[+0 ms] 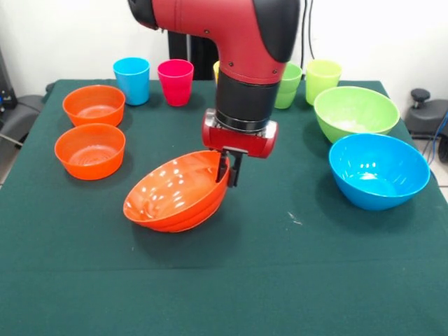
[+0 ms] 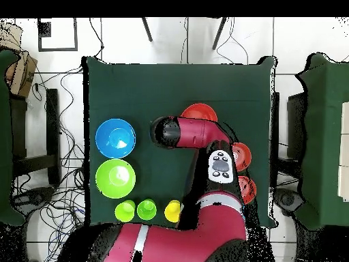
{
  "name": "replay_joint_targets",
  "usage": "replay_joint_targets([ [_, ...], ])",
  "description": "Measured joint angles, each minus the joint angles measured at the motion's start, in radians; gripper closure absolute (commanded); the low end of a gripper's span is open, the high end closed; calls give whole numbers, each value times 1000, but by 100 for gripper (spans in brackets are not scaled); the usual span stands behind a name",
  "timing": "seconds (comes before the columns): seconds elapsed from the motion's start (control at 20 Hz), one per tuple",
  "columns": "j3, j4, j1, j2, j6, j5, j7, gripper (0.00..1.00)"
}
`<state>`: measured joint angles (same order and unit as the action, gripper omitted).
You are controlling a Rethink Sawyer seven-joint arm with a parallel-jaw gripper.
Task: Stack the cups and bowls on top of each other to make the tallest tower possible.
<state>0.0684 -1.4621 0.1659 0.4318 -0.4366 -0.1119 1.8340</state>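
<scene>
My gripper [image 1: 229,172] is shut on the rim of the wide orange bowl [image 1: 175,192] near the table's middle. The bowl hangs tilted, its gripped edge raised and its opening facing the camera. In the overhead view the arm covers the gripper, and only part of that orange bowl [image 2: 199,111] shows. Two small orange bowls [image 1: 94,105] [image 1: 89,150] sit upright at the left. A sky blue cup [image 1: 132,80] and a pink cup [image 1: 175,82] stand behind them. A yellow cup [image 2: 173,210] is mostly hidden behind the arm in the front view. No tower stands anywhere.
A lime green bowl [image 1: 355,112] and a blue bowl [image 1: 378,170] sit at the right. Two light green cups [image 1: 288,84] [image 1: 323,78] stand at the back right. The green table cloth [image 1: 280,280] is bare in front of the gripper.
</scene>
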Motion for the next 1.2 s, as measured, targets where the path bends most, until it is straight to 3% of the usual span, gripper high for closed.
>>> replay_joint_targets([
  [0.35,6,-4,-35,-1,0,24,23,100],
  [0.4,9,-5,-46,-2,0,34,31,0],
  [1.2,15,-15,-49,6,0,37,39,0],
])
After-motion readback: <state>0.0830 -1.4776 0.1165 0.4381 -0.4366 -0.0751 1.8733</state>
